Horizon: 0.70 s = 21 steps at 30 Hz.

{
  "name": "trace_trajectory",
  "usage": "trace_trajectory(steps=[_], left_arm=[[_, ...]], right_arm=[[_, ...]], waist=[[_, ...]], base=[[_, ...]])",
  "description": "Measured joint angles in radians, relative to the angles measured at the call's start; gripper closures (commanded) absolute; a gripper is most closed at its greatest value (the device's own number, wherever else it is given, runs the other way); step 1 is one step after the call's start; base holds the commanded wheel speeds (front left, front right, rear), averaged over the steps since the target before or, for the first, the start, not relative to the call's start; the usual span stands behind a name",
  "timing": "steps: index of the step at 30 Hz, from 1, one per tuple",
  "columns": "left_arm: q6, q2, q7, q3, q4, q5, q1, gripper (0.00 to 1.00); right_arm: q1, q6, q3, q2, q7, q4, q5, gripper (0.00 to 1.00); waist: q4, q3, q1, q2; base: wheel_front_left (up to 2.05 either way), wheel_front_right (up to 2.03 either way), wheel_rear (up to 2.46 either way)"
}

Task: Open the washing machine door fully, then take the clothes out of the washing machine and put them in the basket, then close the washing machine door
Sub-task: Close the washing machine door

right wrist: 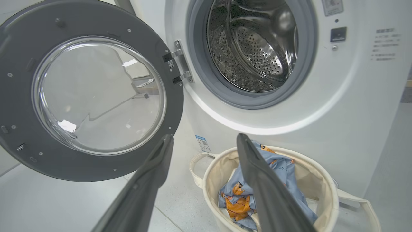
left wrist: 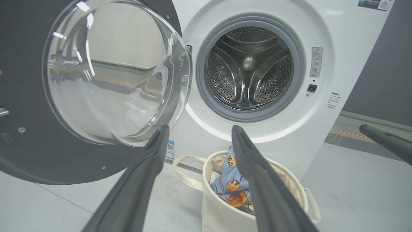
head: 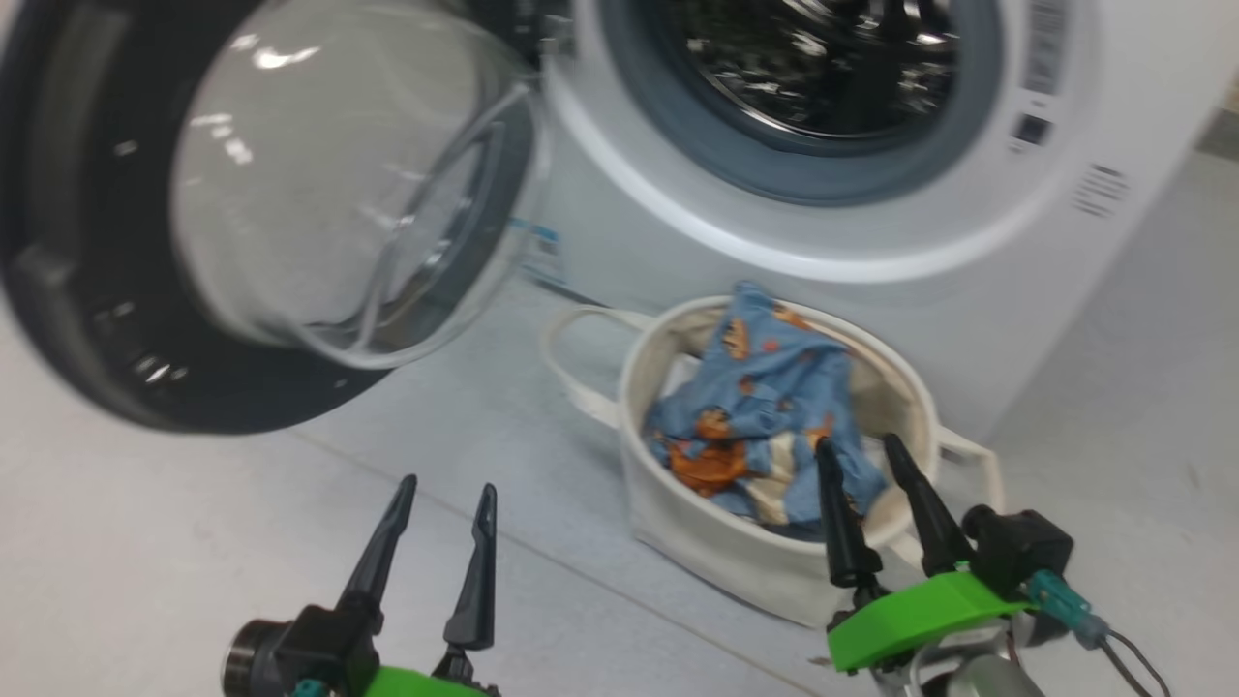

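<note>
- The washing machine (head: 871, 252), a white front-loader, stands on a pale tiled floor (head: 145, 542). Its opening is uncovered, ringed by a grey-blue gasket (head: 774, 169). Perforated steel drum (left wrist: 248, 67) walls and paddles are visible through it.
- The washing machine door (head: 339, 194) is swung wide open on its hinge at the left of the opening. Its black rim and bulging clear window face outward, well clear of the opening.
- The basket (head: 697, 542), cream canvas with loop handles, sits upright on the floor just in front of the machine, below the opening.
- The clothes (head: 755, 407), light blue with orange-brown figures, lie bunched inside the basket, with one fold rising above the far rim.
- Right gripper (head: 857, 441): fingers apart, nothing between them. In the head view the tips overlap the basket's near rim and the clothes; contact cannot be determined.
- Left gripper (head: 448, 484): fingers apart, nothing held. It sits over bare floor to the left of the basket, below the open door.
</note>
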State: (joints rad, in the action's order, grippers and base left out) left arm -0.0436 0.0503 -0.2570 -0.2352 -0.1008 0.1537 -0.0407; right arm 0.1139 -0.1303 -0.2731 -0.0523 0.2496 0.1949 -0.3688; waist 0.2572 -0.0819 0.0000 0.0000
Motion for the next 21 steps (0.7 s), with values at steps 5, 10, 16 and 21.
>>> trace_trajectory(steps=[5, 10, 16, 21], left_arm=[[-0.028, 0.0, 0.0, 0.012, 0.032, 0.0, 0.005, 0.0], [-0.037, 0.0, 0.0, 0.012, 0.044, 0.0, 0.023, 0.0], [-0.049, 0.0, 0.0, 0.023, 0.066, 0.0, 0.046, 0.0], [-0.06, 0.0, 0.0, 0.03, 0.087, 0.0, 0.059, 0.0]], right_arm=[[0.008, 0.0, -0.042, 0.0, 0.0, 0.0, 0.012, 0.0], [0.007, 0.0, -0.075, 0.0, 0.0, 0.0, 0.017, 0.0], [0.007, 0.0, -0.106, 0.0, 0.0, 0.002, 0.017, 0.0], [0.009, 0.0, -0.126, -0.001, 0.0, 0.011, 0.017, 0.0]], waist=[[0.085, 0.009, 0.0, 0.0], [0.174, 0.019, 0.0, 0.0], [0.258, 0.029, 0.0, 0.0], [0.27, 0.019, 0.0, 0.0]], base=[[0.0, 0.0, 0.0], [0.0, 0.0, 0.0], [0.0, 0.0, 0.0], [0.0, 0.0, 0.0]])
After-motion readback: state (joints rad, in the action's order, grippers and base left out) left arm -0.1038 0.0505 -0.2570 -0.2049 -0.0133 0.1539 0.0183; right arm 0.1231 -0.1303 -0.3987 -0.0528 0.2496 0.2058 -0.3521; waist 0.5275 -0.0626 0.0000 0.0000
